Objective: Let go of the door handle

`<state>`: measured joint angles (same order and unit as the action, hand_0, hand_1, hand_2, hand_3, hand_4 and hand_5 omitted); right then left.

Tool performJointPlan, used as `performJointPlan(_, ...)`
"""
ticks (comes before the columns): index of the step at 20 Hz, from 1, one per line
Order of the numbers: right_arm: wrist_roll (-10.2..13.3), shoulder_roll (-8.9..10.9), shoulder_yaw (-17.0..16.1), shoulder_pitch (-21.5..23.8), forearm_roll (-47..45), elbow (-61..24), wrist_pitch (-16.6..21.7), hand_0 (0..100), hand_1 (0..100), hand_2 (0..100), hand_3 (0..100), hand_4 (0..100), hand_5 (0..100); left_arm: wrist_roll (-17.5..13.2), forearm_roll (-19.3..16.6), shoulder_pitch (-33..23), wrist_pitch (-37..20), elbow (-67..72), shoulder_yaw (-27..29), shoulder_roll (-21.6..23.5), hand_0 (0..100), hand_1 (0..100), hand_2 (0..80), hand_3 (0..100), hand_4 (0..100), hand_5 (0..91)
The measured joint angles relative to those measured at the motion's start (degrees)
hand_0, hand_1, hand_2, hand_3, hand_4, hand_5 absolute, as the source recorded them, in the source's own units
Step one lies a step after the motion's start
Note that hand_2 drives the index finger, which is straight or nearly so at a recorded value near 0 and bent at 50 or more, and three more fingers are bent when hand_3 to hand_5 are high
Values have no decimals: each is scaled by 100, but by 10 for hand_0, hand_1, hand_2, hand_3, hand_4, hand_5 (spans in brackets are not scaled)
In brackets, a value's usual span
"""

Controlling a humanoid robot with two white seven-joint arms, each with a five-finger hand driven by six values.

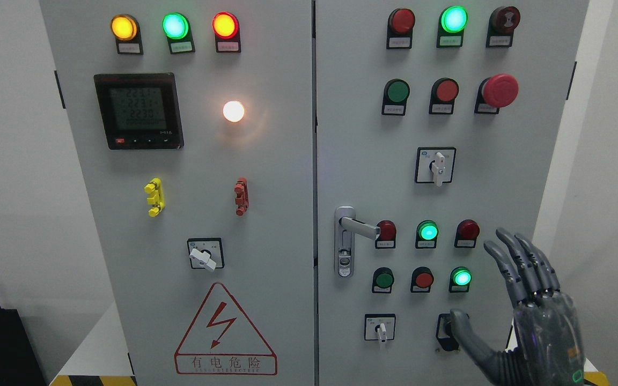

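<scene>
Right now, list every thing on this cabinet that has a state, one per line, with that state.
door handle: lever horizontal, pointing right, no hand on it
right hand: open, fingers spread, away from the handle
cabinet doors: closed
top-left lamps: yellow, green and red all lit
white lamp: lit
meter: display on, digits unclear
emergency stop button: pressed or not, cannot tell
green lamp by the handle: lit

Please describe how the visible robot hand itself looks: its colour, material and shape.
The right robot hand is dark grey, with slim, jointed fingers like a human hand. Its back is a glossy, partly see-through shell, and a small green light glows near the wrist. No cables or sleeve show.
</scene>
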<state>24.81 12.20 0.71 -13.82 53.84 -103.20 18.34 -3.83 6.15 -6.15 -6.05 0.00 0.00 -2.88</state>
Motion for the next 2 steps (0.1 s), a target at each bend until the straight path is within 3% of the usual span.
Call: performJointPlan(2,-46,7,-12,-3,-4,-5,0,423,270,0,0,0,0,0,0,0,0,0,0,0,120,389,0,0,0,0)
